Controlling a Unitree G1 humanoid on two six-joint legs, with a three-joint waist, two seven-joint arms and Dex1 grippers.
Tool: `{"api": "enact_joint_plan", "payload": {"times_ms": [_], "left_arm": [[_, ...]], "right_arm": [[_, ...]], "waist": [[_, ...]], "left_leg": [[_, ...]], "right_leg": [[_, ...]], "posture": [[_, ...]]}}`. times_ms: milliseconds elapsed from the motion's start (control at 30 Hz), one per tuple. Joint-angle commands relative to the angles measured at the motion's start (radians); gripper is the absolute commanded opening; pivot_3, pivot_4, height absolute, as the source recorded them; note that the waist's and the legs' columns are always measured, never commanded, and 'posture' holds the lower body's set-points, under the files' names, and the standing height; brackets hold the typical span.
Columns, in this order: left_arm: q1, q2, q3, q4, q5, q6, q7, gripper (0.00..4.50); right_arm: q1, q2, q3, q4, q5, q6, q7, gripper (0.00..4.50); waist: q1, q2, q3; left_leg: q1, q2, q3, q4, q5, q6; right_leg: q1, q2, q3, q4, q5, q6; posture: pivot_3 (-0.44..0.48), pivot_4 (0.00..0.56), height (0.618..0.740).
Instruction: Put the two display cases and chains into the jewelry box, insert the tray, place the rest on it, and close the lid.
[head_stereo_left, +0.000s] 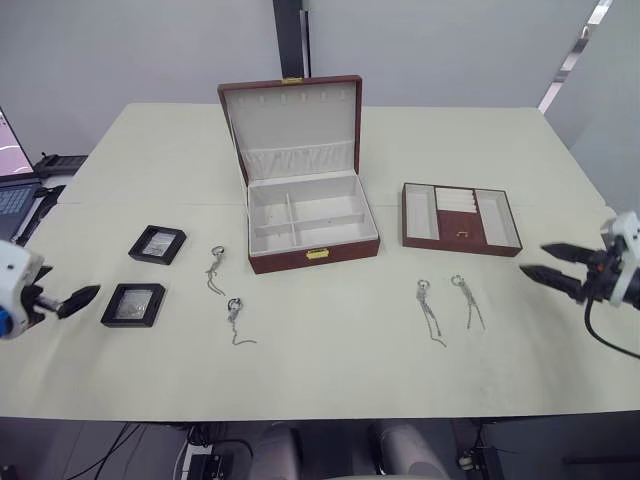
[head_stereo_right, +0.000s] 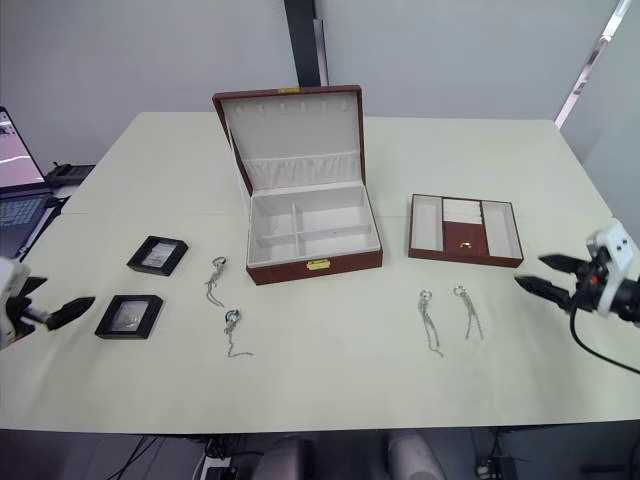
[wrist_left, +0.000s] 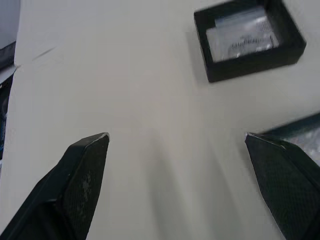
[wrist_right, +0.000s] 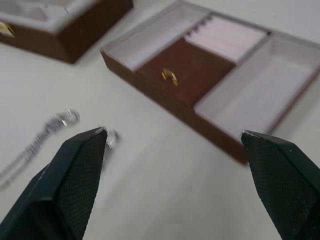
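Note:
The jewelry box (head_stereo_left: 312, 236) stands at the table's middle with its lid (head_stereo_left: 292, 122) upright and open, its compartments holding nothing. To its right lies the tray (head_stereo_left: 461, 218). Two display cases (head_stereo_left: 157, 244) (head_stereo_left: 133, 305) lie at the left, and two short chains (head_stereo_left: 214, 270) (head_stereo_left: 236, 322) lie between them and the box. My left gripper (head_stereo_left: 85, 295) hovers open just left of the nearer case (wrist_left: 310, 140), holding nothing. My right gripper (head_stereo_left: 532, 258) hangs open at the far right, past the tray (wrist_right: 200, 75).
Two longer double-stranded chains (head_stereo_left: 431, 310) (head_stereo_left: 467, 300) lie in front of the tray. A laptop (head_stereo_left: 15, 195) sits off the table's left edge. A dark post (head_stereo_left: 291, 40) rises behind the box.

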Motion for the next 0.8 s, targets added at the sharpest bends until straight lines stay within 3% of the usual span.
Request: {"api": "enact_joint_plan", "payload": {"times_ms": [33,167,200,267,433,667,733,800], "left_arm": [[-0.07,-0.036,-0.011,-0.116,-0.035,0.111,0.053,4.48],[-0.15,-0.139,-0.08,-0.219,-0.03,0.202,0.106,4.48],[-0.167,-0.168,-0.106,-0.243,-0.019,0.218,0.127,4.3],[-0.197,-0.211,-0.146,-0.267,0.001,0.235,0.162,3.88],[-0.232,-0.307,-0.252,-0.348,0.034,0.292,0.197,2.27],[-0.25,-0.381,-0.334,-0.354,0.068,0.311,0.216,0.08],[-0.252,-0.393,-0.348,-0.363,0.071,0.318,0.212,0.0],[-0.257,-0.405,-0.362,-0.373,0.076,0.328,0.212,0.0]], "right_arm": [[-0.059,0.063,0.017,-0.142,0.031,0.062,-0.095,4.5],[-0.171,0.189,0.137,-0.135,-0.081,0.02,-0.222,4.5],[-0.204,0.217,0.179,-0.11,-0.128,0.006,-0.26,4.33],[-0.256,0.262,0.235,-0.063,-0.192,-0.021,-0.31,3.89],[-0.34,0.366,0.321,0.037,-0.279,-0.081,-0.361,2.23],[-0.416,0.471,0.392,0.149,-0.367,-0.125,-0.4,0.5],[-0.423,0.49,0.409,0.155,-0.378,-0.121,-0.395,0.03],[-0.423,0.507,0.431,0.153,-0.391,-0.111,-0.388,0.03]], "waist": [[0.001,0.0,0.0],[0.002,-0.001,0.0],[0.002,-0.001,0.0],[0.002,-0.001,0.0],[0.002,-0.001,0.0],[-0.001,-0.001,0.0],[0.0,-0.001,0.0],[0.0,-0.001,0.0]], "left_leg": [[0.0,0.0,-0.001,0.0,0.0,0.0],[-0.001,-0.001,-0.001,0.001,0.0,0.0],[-0.002,-0.001,-0.001,0.001,0.0,0.0],[-0.002,-0.001,-0.001,0.001,0.0,0.0],[-0.004,-0.001,-0.001,0.001,0.0,0.0],[-0.004,-0.001,0.0,0.001,0.001,-0.001],[-0.004,-0.001,0.0,0.001,0.001,-0.001],[-0.004,-0.001,0.0,0.001,0.001,-0.001]], "right_leg": [[0.0,0.0,0.0,0.0,0.0,0.0],[0.0,0.0,-0.001,0.0,0.0,0.0],[0.0,0.0,-0.001,0.0,0.0,0.0],[-0.001,0.0,0.0,0.0,0.0,0.0],[-0.004,0.0,0.0,0.001,0.0,0.0],[-0.006,0.0,0.001,0.001,0.0,-0.001],[-0.006,0.0,0.0,0.001,0.0,-0.001],[-0.005,-0.001,0.001,0.001,0.0,-0.001]], "posture": [[0.0,0.15,0.74],[0.0,0.15,0.74],[0.0,0.15,0.74],[0.0,0.15,0.74],[0.0,0.15,0.74],[0.0,0.15,0.74],[0.0,0.15,0.74],[0.0,0.15,0.74]]}}
